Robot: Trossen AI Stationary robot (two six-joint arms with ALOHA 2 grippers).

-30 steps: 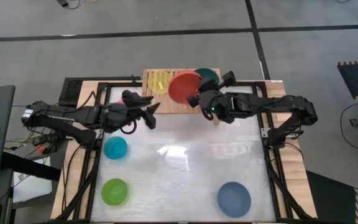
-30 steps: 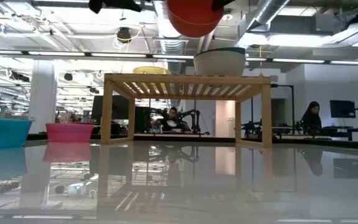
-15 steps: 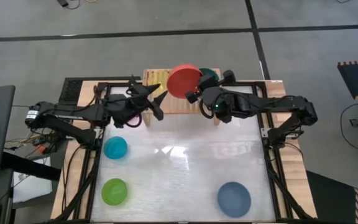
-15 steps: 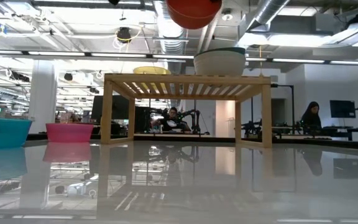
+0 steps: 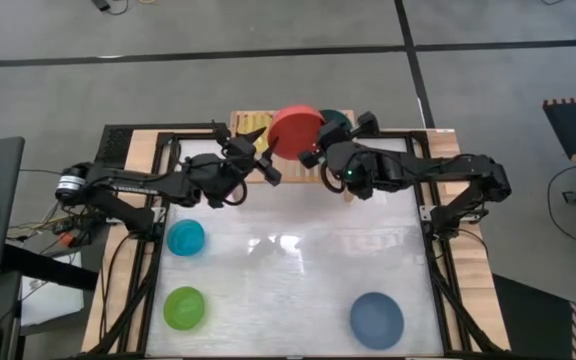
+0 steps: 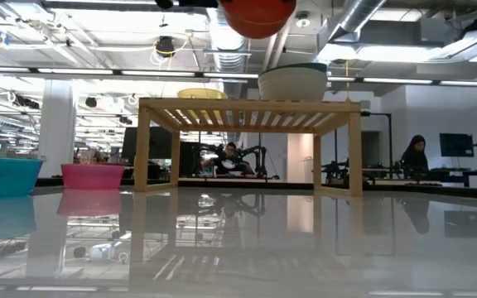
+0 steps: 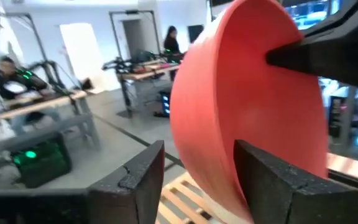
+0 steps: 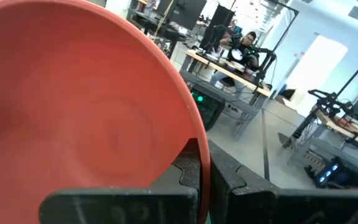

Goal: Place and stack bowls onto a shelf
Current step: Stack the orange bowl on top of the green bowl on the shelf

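Note:
My right gripper [image 5: 311, 155] is shut on the red bowl [image 5: 293, 130] and holds it tilted above the light-wood shelf [image 5: 268, 168]; in the low view the red bowl [image 6: 257, 15] hangs over the shelf's slatted top [image 6: 251, 106]. My left gripper [image 5: 267, 163] is open close beside the red bowl [image 7: 247, 106], its fingers [image 7: 135, 180] on either side of the bowl's lower outer wall; I cannot tell whether they touch it. The dark teal-green bowl [image 5: 337, 119] sits in the cream-white bowl [image 6: 292, 85] on the shelf, and the yellow bowl [image 5: 252, 128] stands on the shelf too. My right gripper pinches the red bowl's rim [image 8: 199, 146], one finger inside the bowl and one outside. The fingers come roughly level from the table's right side. The bowl is lifted clear of the shelf and tilted on edge, its hollow toward my right wrist.
The cyan bowl [image 5: 185, 238] and the lime green bowl [image 5: 185, 307] stand on the table at the left, and the blue bowl [image 5: 376, 318] at the near right. The pink bowl [image 6: 92, 175] stands left of the shelf. People sit at desks in the room behind.
My left gripper has gone toward the table's right and far edges and risen, up to the red bowl, staying open. My right gripper has raised the red bowl a little, over the shelf.

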